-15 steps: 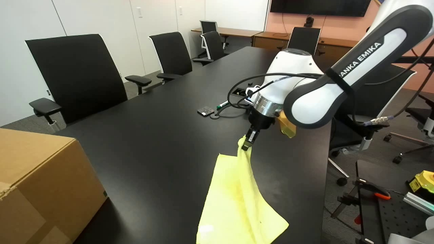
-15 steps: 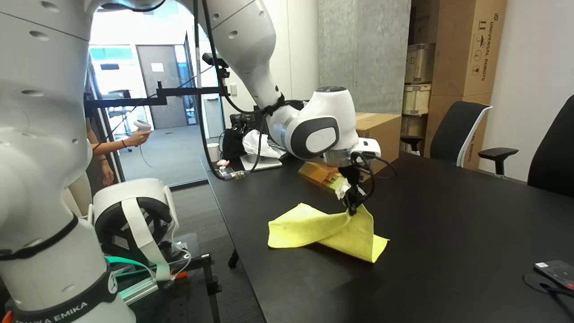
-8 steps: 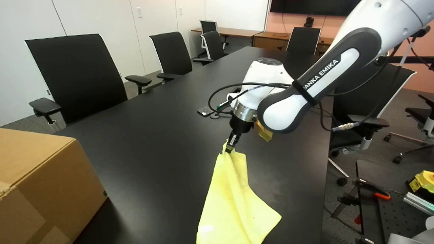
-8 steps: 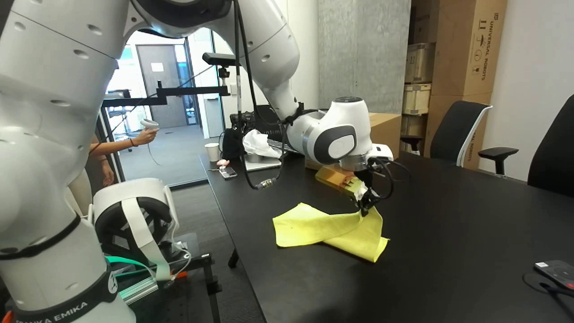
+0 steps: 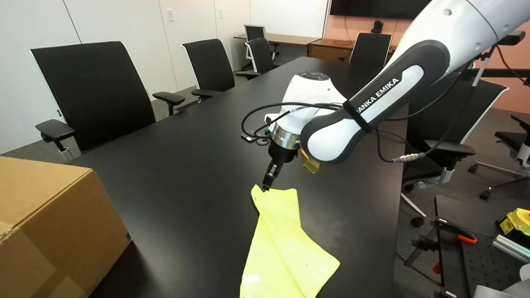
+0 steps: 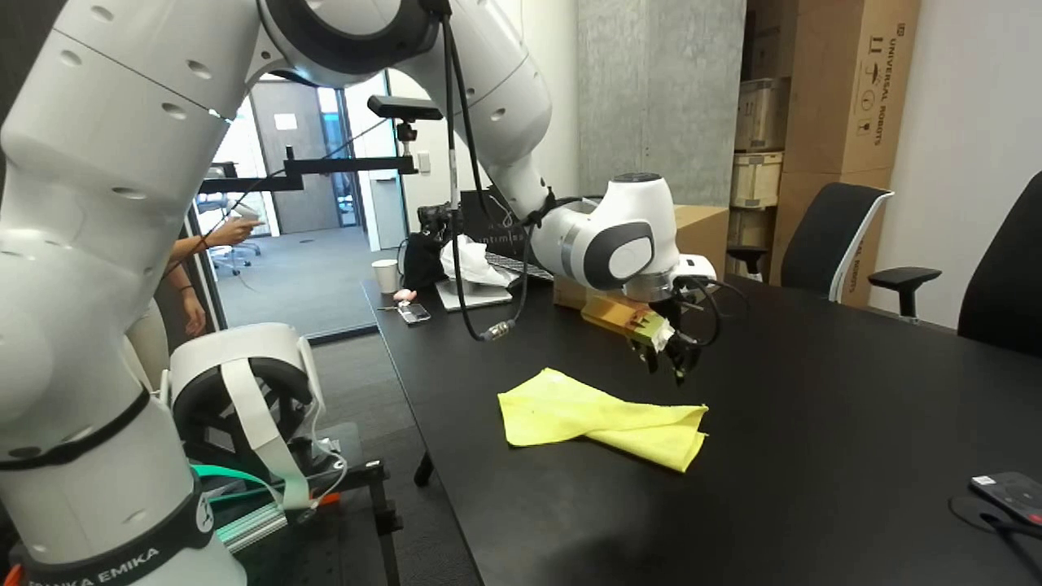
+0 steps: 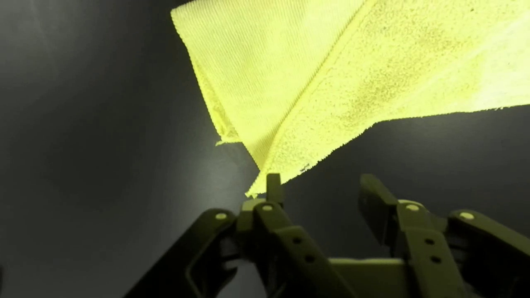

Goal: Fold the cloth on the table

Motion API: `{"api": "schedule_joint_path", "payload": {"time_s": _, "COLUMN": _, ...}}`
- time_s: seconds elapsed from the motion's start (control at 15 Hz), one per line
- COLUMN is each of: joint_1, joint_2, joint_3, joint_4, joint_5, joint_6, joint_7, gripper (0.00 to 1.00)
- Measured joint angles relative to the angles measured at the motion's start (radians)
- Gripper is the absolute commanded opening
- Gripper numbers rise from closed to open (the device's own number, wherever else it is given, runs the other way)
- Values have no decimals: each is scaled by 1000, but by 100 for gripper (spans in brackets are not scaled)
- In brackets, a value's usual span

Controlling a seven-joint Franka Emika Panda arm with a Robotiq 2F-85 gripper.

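The pale-yellow cloth (image 5: pixel 285 248) lies on the black table (image 5: pixel 194 198), folded over itself diagonally. In an exterior view (image 6: pixel 602 419) it lies low, with layered corners at its right end. My gripper (image 5: pixel 267 188) is just above the cloth's far corner in an exterior view. It also shows in an exterior view (image 6: pixel 666 370), fingers apart and above the table behind the cloth. In the wrist view the gripper (image 7: pixel 321 182) is open and holds nothing. Its left fingertip overlaps the tip of the cloth (image 7: pixel 331 95) in the picture; its right fingertip is over bare table.
A cardboard box (image 5: pixel 62 223) stands on the table. A yellow-orange block (image 6: pixel 623 317) is mounted beside the gripper. A laptop (image 6: pixel 476 295), a paper cup (image 6: pixel 386 275) and a black device (image 6: pixel 1009 492) are on the table. Black chairs (image 5: pixel 95 91) line the edge.
The gripper carried the cloth's corner leftward in one view and rightward in the other, then opened and let it go. The corner now sticks out past the rest of the cloth.
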State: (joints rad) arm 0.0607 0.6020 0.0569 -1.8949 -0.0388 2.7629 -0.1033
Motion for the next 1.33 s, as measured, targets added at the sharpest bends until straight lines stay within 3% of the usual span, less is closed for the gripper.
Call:
{"api": "schedule_joint_path", "payload": {"time_s": 0.13, "joint_1": 14, "joint_2": -8, "joint_3": -18, "joint_4": -9, "joint_5": -21, "joint_6": -39, "joint_7": 8, "gripper": 99}}
{"api": "schedule_joint_path", "payload": {"time_s": 0.33, "joint_1": 15, "joint_2": -51, "joint_3": -21, "joint_4": -87, "joint_5": -31, "joint_6": -92, "joint_7": 9, "gripper": 100}}
{"api": "schedule_joint_path", "payload": {"time_s": 0.73, "joint_1": 42, "joint_2": -229, "joint_3": -11, "joint_4": -414, "joint_5": -36, "joint_6": -122, "joint_7": 22, "gripper": 100}}
{"api": "schedule_joint_path", "payload": {"time_s": 1.07, "joint_1": 83, "joint_2": -327, "joint_3": 31, "joint_4": -617, "joint_5": -36, "joint_6": -53, "joint_7": 76, "gripper": 100}}
{"api": "schedule_joint_path", "payload": {"time_s": 1.33, "joint_1": 105, "joint_2": -337, "joint_3": 61, "joint_4": -699, "joint_5": -36, "joint_6": 62, "joint_7": 111, "gripper": 100}}
